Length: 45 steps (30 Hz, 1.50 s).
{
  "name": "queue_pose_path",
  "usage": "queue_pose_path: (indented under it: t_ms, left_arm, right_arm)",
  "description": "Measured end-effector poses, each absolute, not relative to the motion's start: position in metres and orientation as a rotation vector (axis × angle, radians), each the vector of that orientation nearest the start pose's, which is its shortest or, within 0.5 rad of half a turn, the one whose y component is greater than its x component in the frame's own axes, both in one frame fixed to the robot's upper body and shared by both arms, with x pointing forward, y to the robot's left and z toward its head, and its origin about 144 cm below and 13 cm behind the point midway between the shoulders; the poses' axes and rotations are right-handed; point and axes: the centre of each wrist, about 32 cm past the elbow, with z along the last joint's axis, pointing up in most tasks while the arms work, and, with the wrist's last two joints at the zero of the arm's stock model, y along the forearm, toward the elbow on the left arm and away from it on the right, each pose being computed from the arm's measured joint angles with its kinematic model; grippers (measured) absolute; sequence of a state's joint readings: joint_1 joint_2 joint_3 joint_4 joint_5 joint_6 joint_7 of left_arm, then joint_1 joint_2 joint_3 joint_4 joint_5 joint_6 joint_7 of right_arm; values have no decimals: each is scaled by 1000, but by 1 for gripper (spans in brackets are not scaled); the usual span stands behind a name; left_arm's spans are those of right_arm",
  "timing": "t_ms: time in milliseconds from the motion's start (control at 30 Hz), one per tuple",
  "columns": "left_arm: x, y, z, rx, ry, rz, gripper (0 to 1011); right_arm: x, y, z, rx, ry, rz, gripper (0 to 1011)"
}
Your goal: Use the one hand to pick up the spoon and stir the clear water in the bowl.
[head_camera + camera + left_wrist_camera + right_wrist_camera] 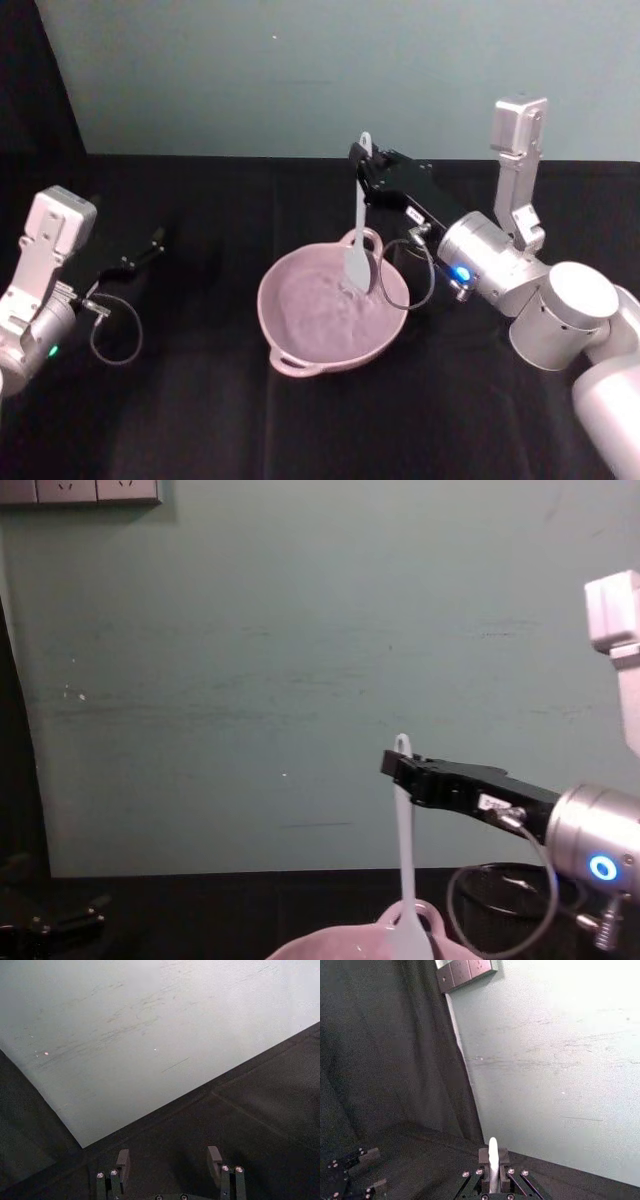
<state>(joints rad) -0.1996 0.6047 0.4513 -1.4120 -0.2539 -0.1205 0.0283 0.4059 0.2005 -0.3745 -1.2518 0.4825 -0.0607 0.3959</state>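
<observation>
My right gripper is shut on the upper handle of the white spoon, which hangs nearly upright with its flat blade down inside the pale pink bowl at the table's middle. In the chest view the spoon drops from the right gripper into the bowl's rim. From the right wrist, the spoon's handle end stands up between the closed jaws of the gripper. My left gripper rests open over the cloth at the far left, its fingers apart.
A black cloth covers the table against a pale green wall. Behind the bowl on the right sits a dark mesh cup, partly hidden by my right arm. A wall socket plate is at the upper left.
</observation>
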Motion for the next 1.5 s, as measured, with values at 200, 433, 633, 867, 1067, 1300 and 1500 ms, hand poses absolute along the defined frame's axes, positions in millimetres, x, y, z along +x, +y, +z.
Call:
queue_pose_path:
  t_ms: [200, 433, 633, 867, 1067, 1300, 1500]
  left_arm:
    - [489, 310, 1140, 305, -285, 1248, 1011]
    - [489, 310, 1140, 304, -285, 1248, 1011]
    - [489, 310, 1140, 304, -285, 1248, 1011]
    - [489, 310, 1140, 305, -285, 1248, 1011]
    - [489, 310, 1140, 304, -285, 1248, 1011]
    - [489, 310, 1140, 304, -285, 1248, 1011]
    - [489, 310, 1140, 304, -285, 1248, 1011]
  right_arm:
    - [549, -202, 1177, 156, 61, -892, 110]
    - [534, -189, 1176, 151, 72, -833, 110]
    - [521, -168, 1175, 160, 87, -757, 110]
    - [515, -152, 1177, 178, 98, -700, 111]
    - [517, -153, 1191, 188, 56, -696, 110]
    - [524, -168, 1240, 181, -61, -735, 110]
    - [526, -194, 1285, 165, -123, -799, 110]
